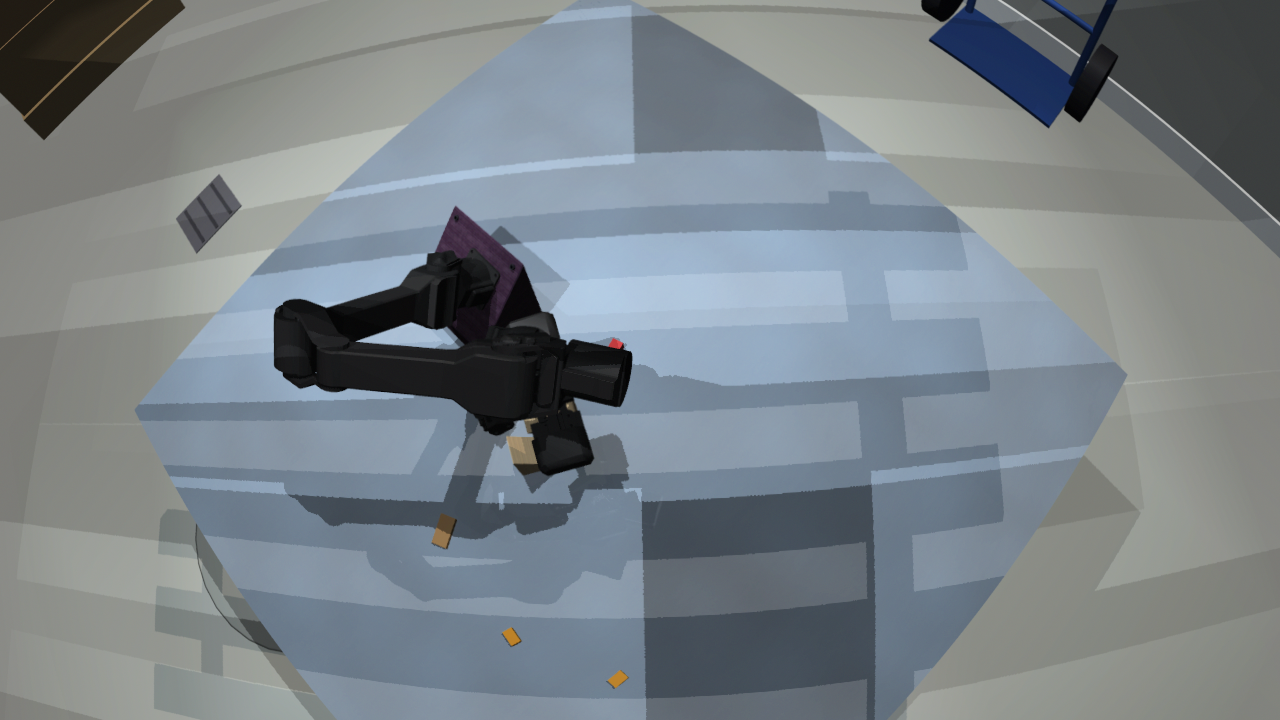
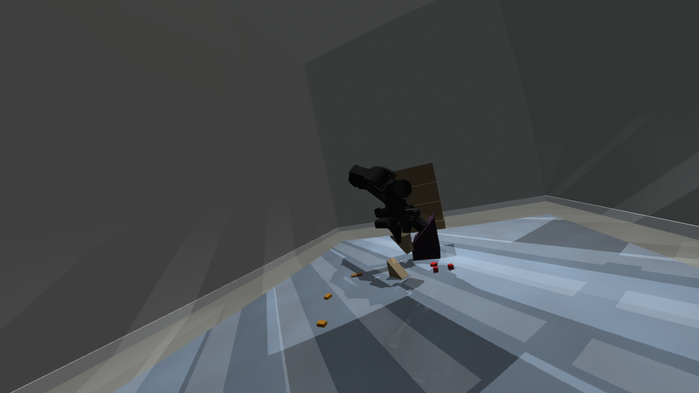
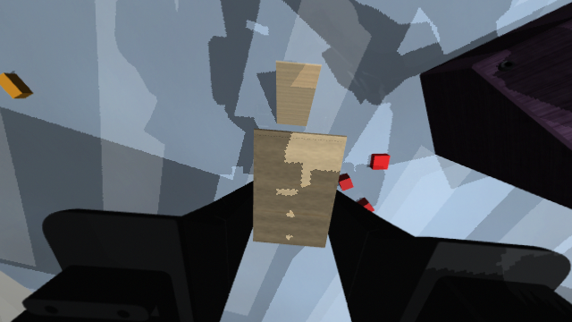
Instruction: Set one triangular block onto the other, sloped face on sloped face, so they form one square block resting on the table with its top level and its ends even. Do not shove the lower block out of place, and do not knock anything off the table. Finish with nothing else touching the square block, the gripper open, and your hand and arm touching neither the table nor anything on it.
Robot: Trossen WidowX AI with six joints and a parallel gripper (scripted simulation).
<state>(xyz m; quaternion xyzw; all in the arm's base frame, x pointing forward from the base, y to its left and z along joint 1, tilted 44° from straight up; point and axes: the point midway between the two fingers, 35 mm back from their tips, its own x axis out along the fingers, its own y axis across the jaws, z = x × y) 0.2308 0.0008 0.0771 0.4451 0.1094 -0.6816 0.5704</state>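
Observation:
My gripper point(image 3: 291, 189) point(image 2: 403, 235) point(image 1: 550, 429) is shut on one tan triangular block point(image 3: 295, 188) point(image 2: 405, 242) and holds it in the air, its long face towards the wrist camera. The other triangular block point(image 3: 297, 91) point(image 2: 396, 269) point(image 1: 520, 452) rests on the table with its slope up. It lies just ahead of and below the held block. In the top view the gripper partly hides it. The two blocks are apart.
Three small red cubes point(image 3: 380, 161) point(image 2: 433, 264) lie to the right of the blocks. The arm's dark purple base point(image 3: 505, 116) point(image 2: 425, 242) point(image 1: 487, 264) stands close by. Three orange pieces point(image 1: 443, 531) point(image 1: 511, 635) point(image 1: 617, 678) lie farther out, and one also shows in the wrist view point(image 3: 15, 85).

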